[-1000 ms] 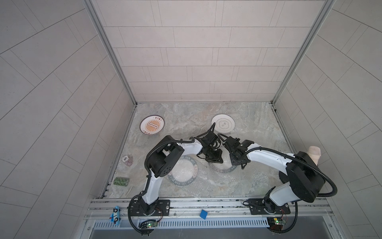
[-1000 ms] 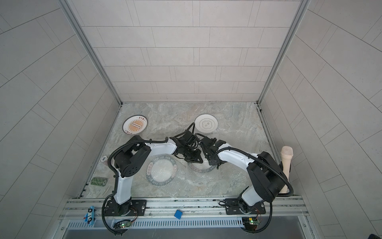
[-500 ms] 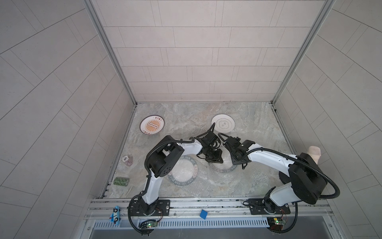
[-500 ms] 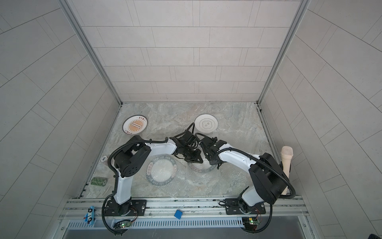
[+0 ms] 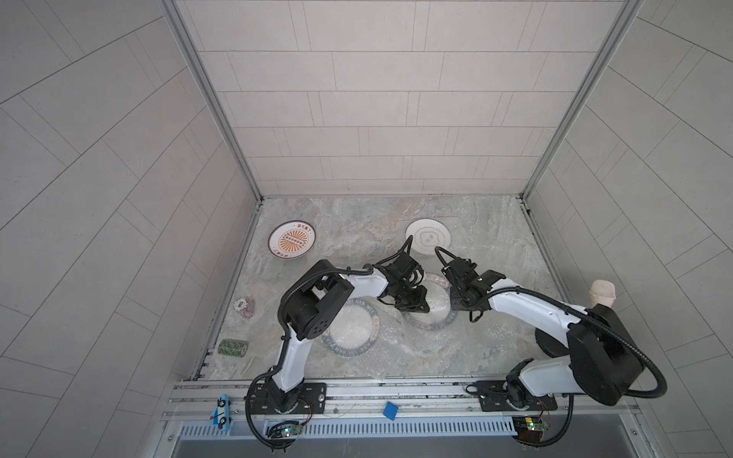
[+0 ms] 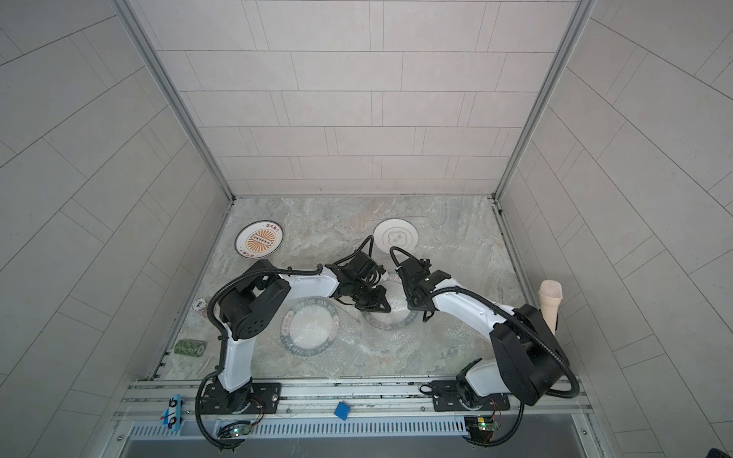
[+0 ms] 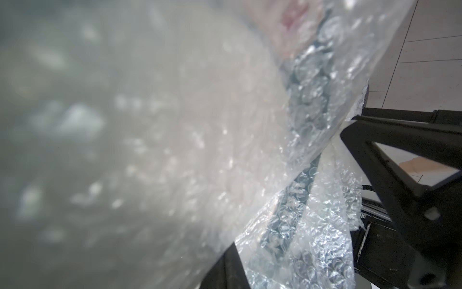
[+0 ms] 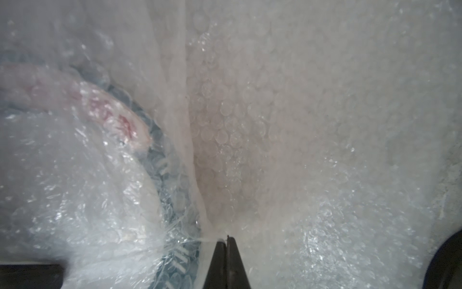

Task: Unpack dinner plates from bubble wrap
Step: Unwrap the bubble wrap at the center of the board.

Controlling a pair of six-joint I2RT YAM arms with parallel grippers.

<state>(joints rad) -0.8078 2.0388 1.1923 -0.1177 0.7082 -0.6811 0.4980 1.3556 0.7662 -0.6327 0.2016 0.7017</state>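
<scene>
Green-rim plate (image 5: 438, 317) mid-frame in both top views, under wrap (image 8: 287, 112). Second green-rim plate (image 5: 349, 329) just left of it, also under wrap. Sunburst plate (image 5: 291, 240) upper left and white plate (image 5: 428, 238) upper centre, both bare. Right gripper (image 8: 226, 239): partly apart a second ago, now clenched on a wrap fold just beside the green rim. Left gripper (image 5: 414, 307): clenched all along, apparently on the same wrap; wrist view mostly blur. Means wrap now pinched from two sides, so ready for peeling off the plate. Half done: two plates bare, two to go.
</scene>
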